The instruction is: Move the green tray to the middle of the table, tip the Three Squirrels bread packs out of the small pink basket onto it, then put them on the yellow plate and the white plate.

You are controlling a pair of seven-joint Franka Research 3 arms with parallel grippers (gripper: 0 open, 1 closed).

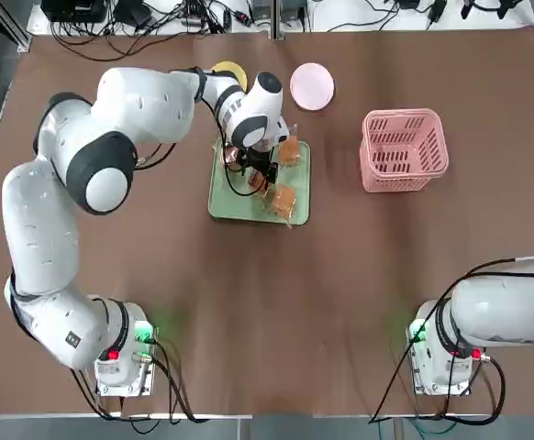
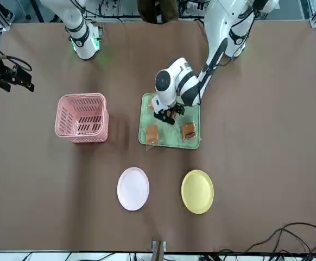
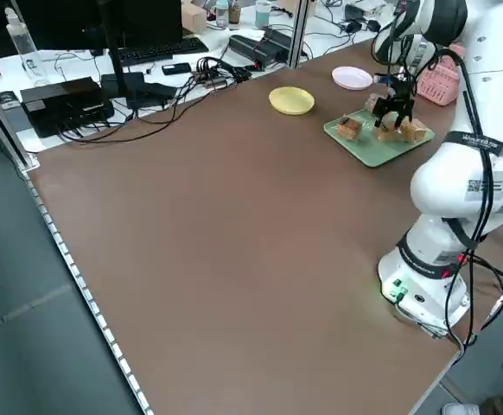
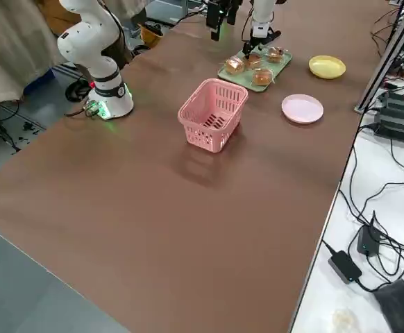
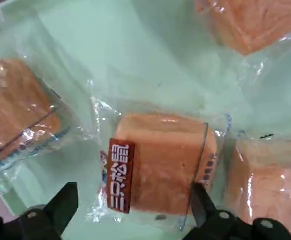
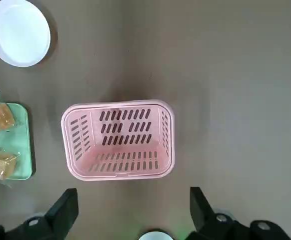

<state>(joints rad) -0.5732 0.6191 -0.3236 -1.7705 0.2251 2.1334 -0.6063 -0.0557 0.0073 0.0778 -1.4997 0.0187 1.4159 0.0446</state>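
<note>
The bread packs are lying on the green tray at mid-table, tipped out of the pink basket (now standing empty, off to one side). I am holding my left pincer open over one pack, so picking is in hand; next I judge I must lower, close, and carry it to the yellow plate or white plate. My right pincer is hanging open, well clear.

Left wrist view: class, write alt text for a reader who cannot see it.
A wrapped bread pack with a red label lies on the green tray, between the left hand's open fingers. Parts of three more packs show around it.
</note>
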